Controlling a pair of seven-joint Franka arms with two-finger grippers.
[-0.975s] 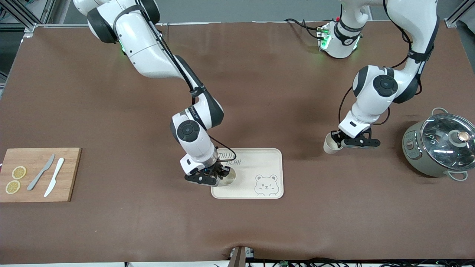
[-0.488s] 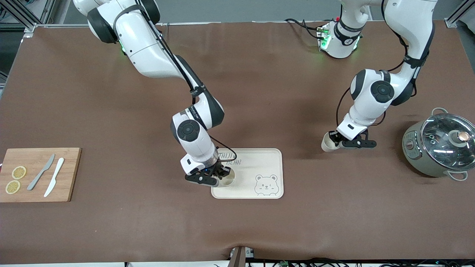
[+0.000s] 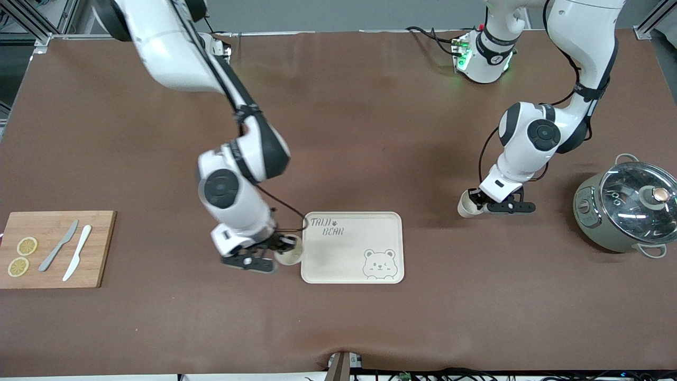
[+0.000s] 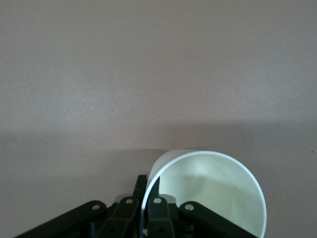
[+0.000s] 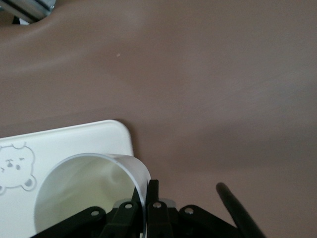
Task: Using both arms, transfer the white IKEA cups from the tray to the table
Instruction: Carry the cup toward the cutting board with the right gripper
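Right gripper [image 3: 280, 248], lower centre of the front view, fingers clamped on the rim of one white cup [image 3: 289, 256], held over the tray [image 3: 370, 233] edge. Left gripper [image 3: 478, 202], centre right, fingers pinching the wall of the other cup [image 3: 467, 205], over bare counter [image 3: 370, 132] near the pot [image 3: 627, 211].

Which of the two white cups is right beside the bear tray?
The cup in the right gripper, at the tray's edge. The other cup, in the left gripper, is apart from it, toward the pot.
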